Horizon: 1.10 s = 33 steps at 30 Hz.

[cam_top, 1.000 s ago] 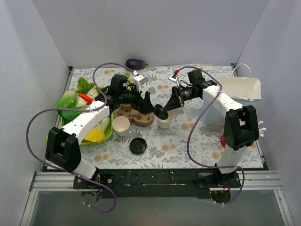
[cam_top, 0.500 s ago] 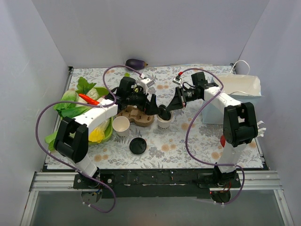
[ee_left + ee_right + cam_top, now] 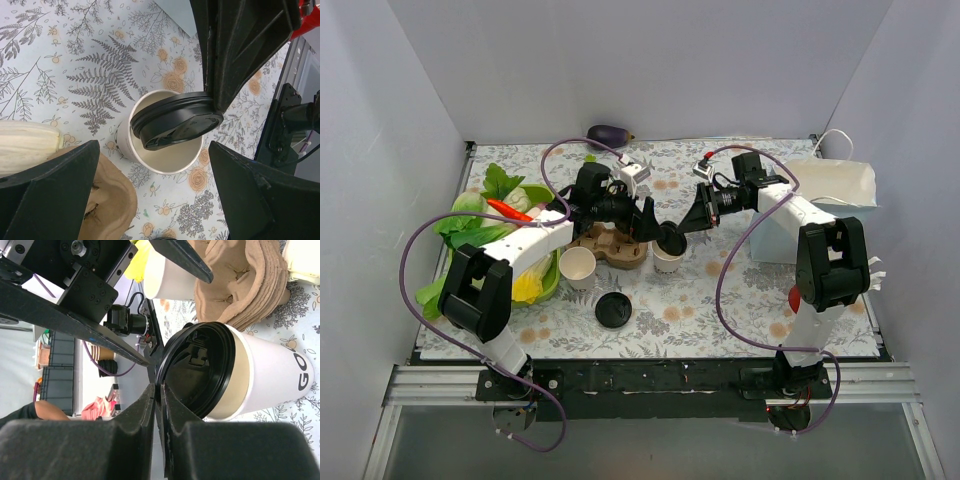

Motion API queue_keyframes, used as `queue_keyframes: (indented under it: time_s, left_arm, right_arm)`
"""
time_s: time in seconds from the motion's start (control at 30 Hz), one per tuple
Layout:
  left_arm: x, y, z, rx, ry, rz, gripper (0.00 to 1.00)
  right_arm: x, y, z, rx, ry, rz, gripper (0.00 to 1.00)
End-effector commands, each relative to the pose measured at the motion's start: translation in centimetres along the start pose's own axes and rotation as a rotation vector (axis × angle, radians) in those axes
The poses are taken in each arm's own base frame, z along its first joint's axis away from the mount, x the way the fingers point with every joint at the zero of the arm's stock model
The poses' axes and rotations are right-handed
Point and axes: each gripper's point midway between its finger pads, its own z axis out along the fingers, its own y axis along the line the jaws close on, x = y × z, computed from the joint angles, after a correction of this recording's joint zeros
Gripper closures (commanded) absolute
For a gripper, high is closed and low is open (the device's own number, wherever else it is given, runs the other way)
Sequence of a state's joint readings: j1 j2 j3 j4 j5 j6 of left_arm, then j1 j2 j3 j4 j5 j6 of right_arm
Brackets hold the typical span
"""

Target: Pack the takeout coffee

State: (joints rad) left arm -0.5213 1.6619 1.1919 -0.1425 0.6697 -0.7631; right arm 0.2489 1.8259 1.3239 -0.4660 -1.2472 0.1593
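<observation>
Swung left hand in toward cup: wide open, holding nothing. Pinching tilted lid by rim with right hand, over cup mouth, unseated. Cup location: on surface, just beside carrier. Likely mid-capping; not packable yet.

light: bright, even, from above | shadows: faint, soft | focus: right gripper fingers soft up close

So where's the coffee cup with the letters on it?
In the top view the coffee cup stands mid-table, just right of the brown cup carrier; the right gripper pinches a black lid tilted on its rim.
</observation>
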Motion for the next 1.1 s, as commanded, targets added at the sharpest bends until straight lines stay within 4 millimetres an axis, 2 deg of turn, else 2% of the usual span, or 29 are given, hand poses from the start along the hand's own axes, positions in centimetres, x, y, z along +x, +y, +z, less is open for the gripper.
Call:
queue_keyframes:
  time_s: [0.0, 0.5, 1.07]
  left_arm:
    - [-1.6, -0.8, 0.1, 0.030, -0.042, 0.038, 0.09]
    - [-1.6, -1.4, 0.6, 0.071, -0.051, 0.016, 0.09]
    - [-1.2, -0.4, 1.3, 0.037, -0.046, -0.005, 0.12]
  right_arm:
    - [-0.1, -0.3, -0.4, 0.023, -0.011, -0.005, 0.84]
    - [-0.4, -1.1, -1.1, 0.085, -0.023, -0.015, 0.67]
    - [0.3, -2.7, -1.2, 0.134, -0.016, 0.000, 0.65]
